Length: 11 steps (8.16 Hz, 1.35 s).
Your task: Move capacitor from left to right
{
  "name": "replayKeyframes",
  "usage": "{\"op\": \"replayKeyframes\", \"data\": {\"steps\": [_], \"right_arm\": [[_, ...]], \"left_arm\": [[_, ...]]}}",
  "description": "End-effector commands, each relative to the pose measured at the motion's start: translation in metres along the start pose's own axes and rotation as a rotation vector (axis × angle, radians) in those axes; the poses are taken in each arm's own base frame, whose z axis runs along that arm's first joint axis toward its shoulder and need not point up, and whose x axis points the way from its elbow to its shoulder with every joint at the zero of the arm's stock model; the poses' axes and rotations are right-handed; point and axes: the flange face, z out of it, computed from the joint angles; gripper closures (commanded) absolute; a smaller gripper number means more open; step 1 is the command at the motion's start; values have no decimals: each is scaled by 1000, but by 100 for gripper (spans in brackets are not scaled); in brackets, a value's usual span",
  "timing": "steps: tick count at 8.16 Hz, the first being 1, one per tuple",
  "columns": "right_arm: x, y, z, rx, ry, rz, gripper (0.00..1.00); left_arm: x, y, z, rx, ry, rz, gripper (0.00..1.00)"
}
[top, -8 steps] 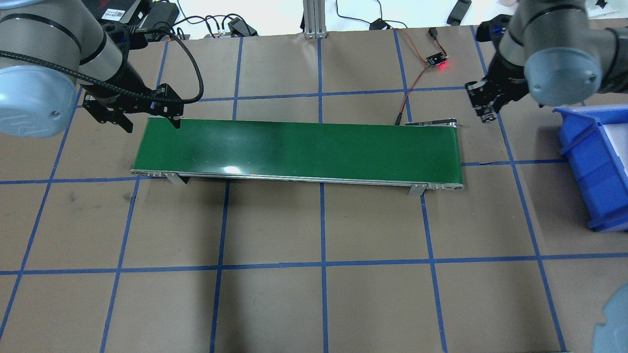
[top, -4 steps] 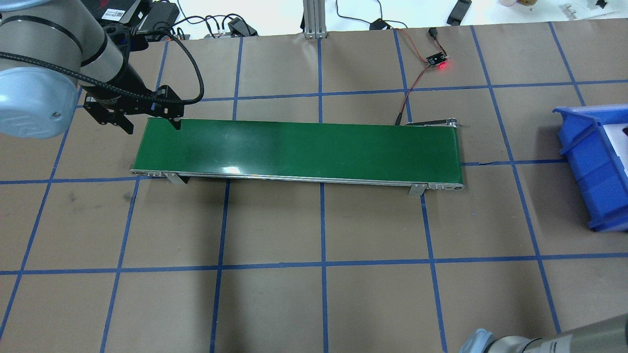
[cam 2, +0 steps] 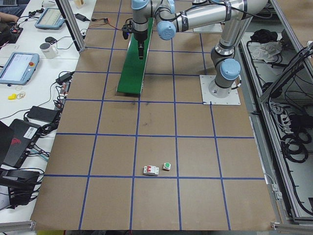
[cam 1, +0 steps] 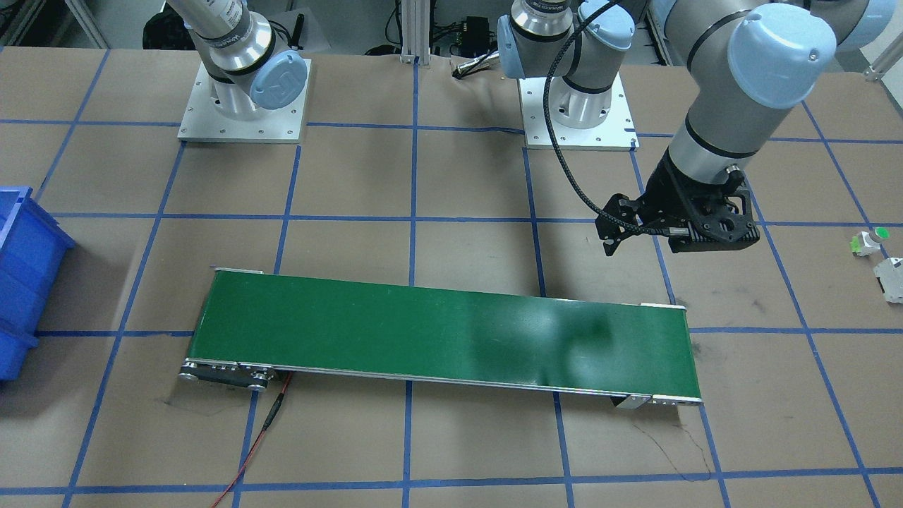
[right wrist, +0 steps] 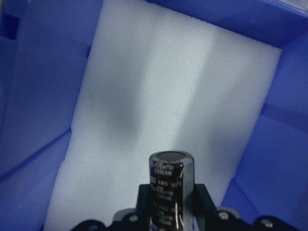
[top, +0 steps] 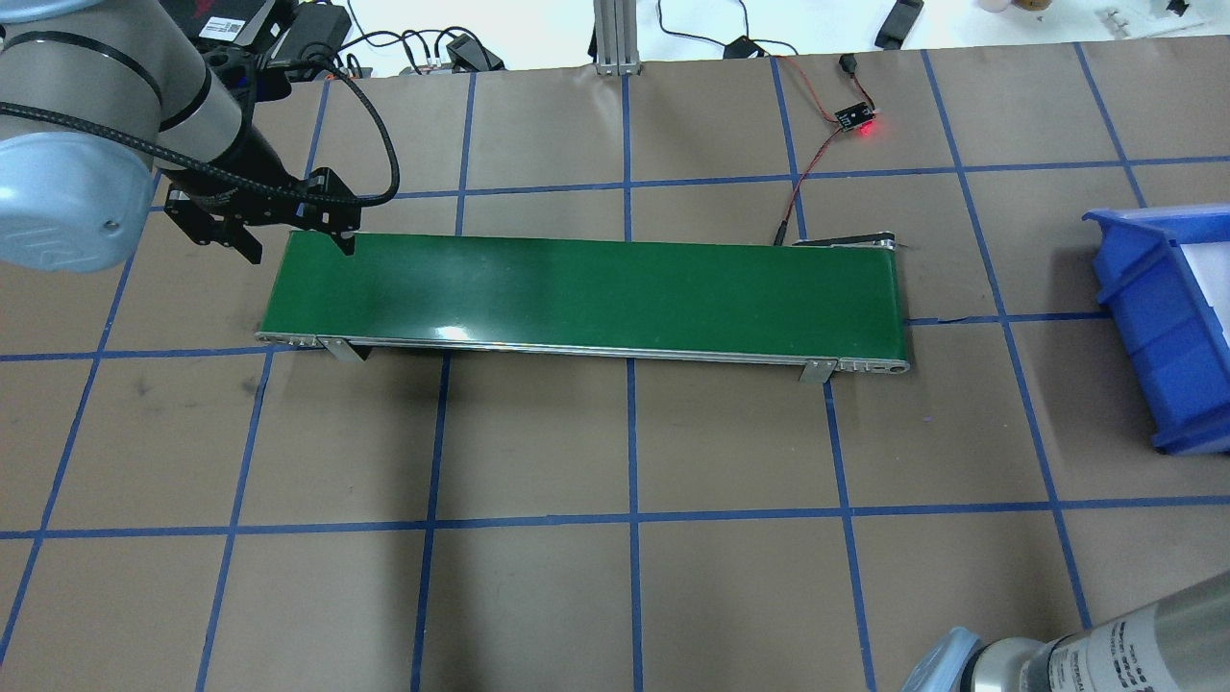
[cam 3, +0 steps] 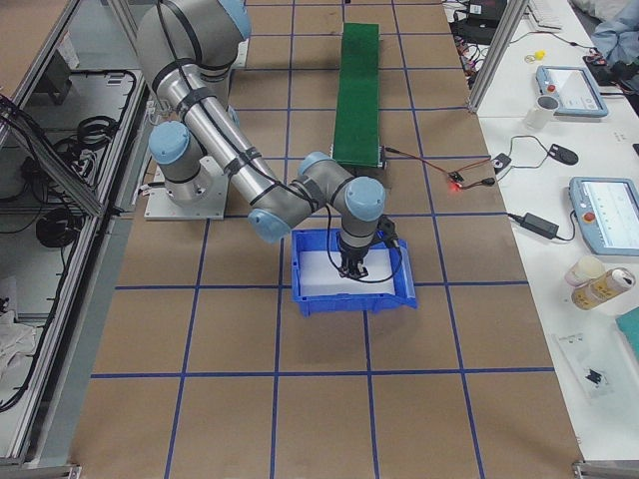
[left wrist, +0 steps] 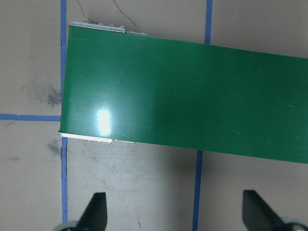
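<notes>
Right hand (right wrist: 172,195): closed on the capacitor (right wrist: 171,175). The part is clamped by its lower body between the two fingers (right wrist: 144,197), with its dark upper end and pale printed markings exposed above them. The hand is positioned inside the blue bin (cam 3: 399,294), over the white foam pad (right wrist: 168,96) that lines the bin floor. Whether the capacitor touches the foam cannot be determined.

Left hand (left wrist: 175,214): open, with nothing between its fingers. The wrist view shows the fingertips (left wrist: 97,209) spread wide over bare tabletop (top: 634,432), just beside the long edge of the green conveyor belt (top: 586,288), at the belt end on the robot's left.

The belt surface carries no parts. The blue bin stands on the tabletop beyond the opposite belt end, apart from it.

Other items: a small white part with a green cap (cam 2: 167,166) and a pale blocky part (cam 2: 151,170) lie side by side on the tabletop, well apart from the belt
</notes>
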Motion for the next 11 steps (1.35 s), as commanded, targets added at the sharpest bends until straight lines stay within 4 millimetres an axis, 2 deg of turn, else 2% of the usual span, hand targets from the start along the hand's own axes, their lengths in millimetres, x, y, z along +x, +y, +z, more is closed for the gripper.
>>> {"op": "replayKeyframes", "data": {"steps": [1,3,4,6,8,10,11], "right_arm": [[-2,-2,-10,50,0,7,0],[-30,2,-61,59,-1,71,0],[-66,-11,-91,40,-36,114,0],[-162,-48,-144,-9,-69,196,0],[-262,-81,-175,-64,-96,233,0],[-359,-103,-206,-71,-84,314,0],[-410,-115,-210,-67,-71,333,0]], "left_arm": [[0,0,-1,3,0,0,0],[0,0,-1,1,0,0,0],[0,0,-1,1,0,0,0],[0,0,-1,1,0,0,0],[0,0,-1,1,-1,0,0],[0,1,-2,3,0,0,0],[0,0,-3,4,0,0,0]]}}
